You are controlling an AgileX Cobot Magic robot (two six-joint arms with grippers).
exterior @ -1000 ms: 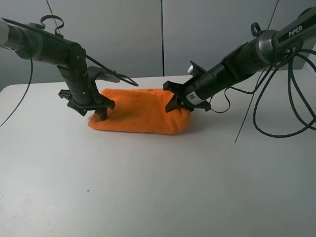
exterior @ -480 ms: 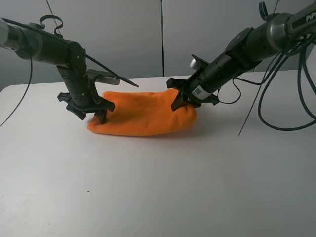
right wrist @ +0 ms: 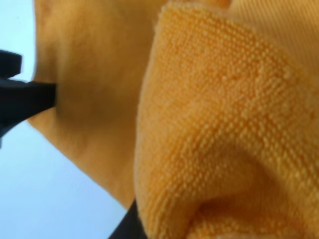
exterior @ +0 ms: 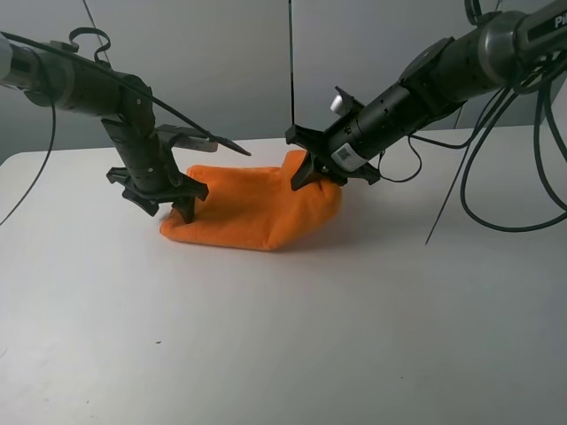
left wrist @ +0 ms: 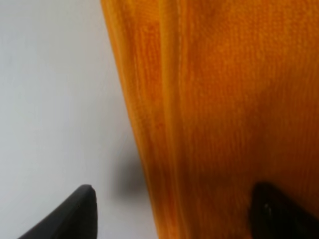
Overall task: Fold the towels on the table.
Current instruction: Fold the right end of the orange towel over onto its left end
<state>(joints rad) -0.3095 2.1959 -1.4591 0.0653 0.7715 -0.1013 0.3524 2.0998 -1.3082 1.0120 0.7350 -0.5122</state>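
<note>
Towel (exterior: 239,208) corner higher, seemingly leftward

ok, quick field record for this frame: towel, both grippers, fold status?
cloth: orange towel, a bunched strip on the white table
left gripper: open, straddling the towel's left edge, one finger over the table and one over the cloth
right gripper: shut on the towel's right end, holding it raised off the table
fold status: unfinished; the raised end is not yet laid over the rest
</note>
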